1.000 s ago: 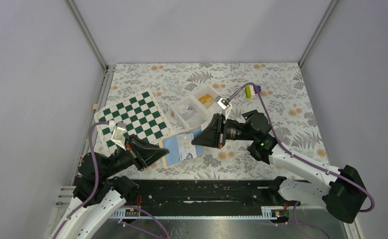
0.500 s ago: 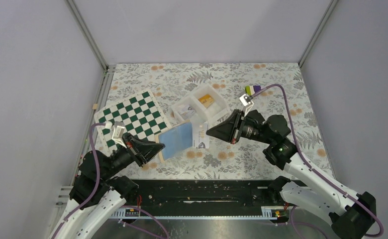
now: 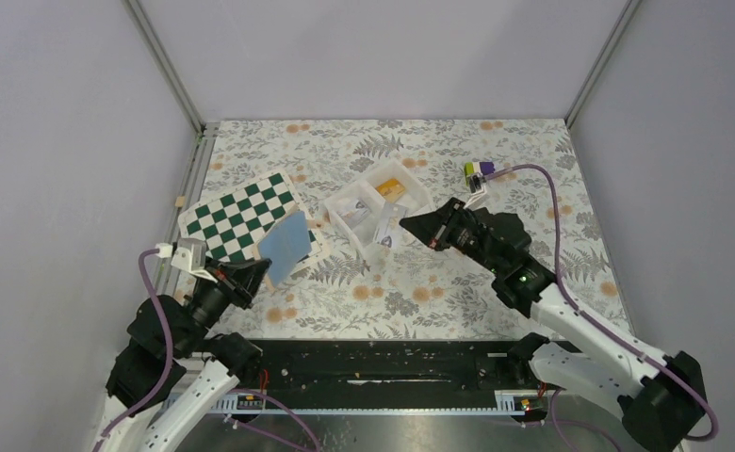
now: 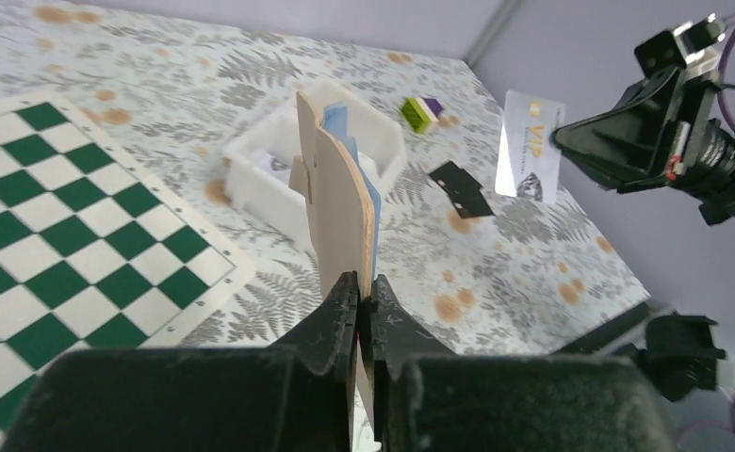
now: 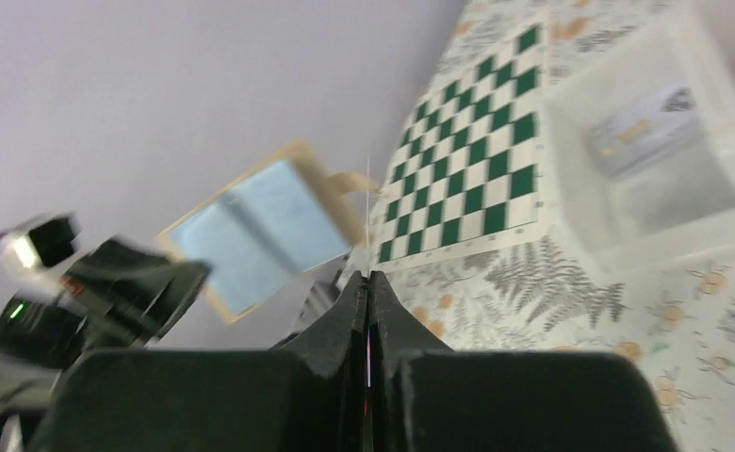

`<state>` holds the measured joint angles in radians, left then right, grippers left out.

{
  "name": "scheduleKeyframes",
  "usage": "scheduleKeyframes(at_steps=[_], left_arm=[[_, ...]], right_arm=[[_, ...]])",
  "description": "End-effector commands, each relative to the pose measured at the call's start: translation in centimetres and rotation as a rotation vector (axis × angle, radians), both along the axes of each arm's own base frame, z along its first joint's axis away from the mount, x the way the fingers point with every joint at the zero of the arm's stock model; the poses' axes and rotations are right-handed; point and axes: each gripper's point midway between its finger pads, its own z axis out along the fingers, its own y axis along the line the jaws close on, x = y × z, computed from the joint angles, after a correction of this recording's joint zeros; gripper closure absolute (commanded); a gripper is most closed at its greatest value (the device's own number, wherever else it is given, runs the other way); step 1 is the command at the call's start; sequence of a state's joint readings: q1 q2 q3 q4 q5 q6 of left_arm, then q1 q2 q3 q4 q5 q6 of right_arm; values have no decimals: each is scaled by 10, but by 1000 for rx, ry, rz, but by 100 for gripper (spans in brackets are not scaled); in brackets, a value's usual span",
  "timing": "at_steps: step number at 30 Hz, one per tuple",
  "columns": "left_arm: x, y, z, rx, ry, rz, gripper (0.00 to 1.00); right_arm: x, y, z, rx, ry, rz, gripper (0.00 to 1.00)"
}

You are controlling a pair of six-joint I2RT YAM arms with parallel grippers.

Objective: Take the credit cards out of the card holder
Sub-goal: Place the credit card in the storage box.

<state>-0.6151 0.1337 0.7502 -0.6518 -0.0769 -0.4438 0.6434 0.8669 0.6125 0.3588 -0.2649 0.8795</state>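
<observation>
My left gripper (image 3: 258,272) is shut on the tan edge of the card holder (image 3: 284,243) and holds it tilted in the air over the chequered board's near right corner. In the left wrist view the holder (image 4: 340,202) stands edge-on between my fingers. My right gripper (image 3: 407,226) is shut on one credit card (image 3: 385,230), held high in the air. That card shows face-on in the left wrist view (image 4: 530,146) and as a thin edge in the right wrist view (image 5: 368,212). The holder (image 5: 260,231) is apart from the card.
The green-and-white chequered board (image 3: 236,215) lies at the left. The white two-compartment tray (image 3: 411,202) holds another card (image 3: 351,215) in one compartment and a yellow item (image 3: 389,188) in the other. A green-and-purple block (image 3: 479,170) lies at the back right.
The holder has been carried left, over the board. My right gripper has drawn a card away from it, moving right and back towards the tray.
</observation>
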Motion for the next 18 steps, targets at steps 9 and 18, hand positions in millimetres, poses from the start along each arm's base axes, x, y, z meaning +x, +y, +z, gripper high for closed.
scheduleKeyframes(at_steps=[9, 18], left_arm=[[-1, 39, 17, 45, -106, 158, 100], [-3, 34, 13, 51, -105, 124, 100]], right_arm=[[119, 7, -60, 97, 187, -421, 100], [147, 50, -86, 97, 207, -591, 100]])
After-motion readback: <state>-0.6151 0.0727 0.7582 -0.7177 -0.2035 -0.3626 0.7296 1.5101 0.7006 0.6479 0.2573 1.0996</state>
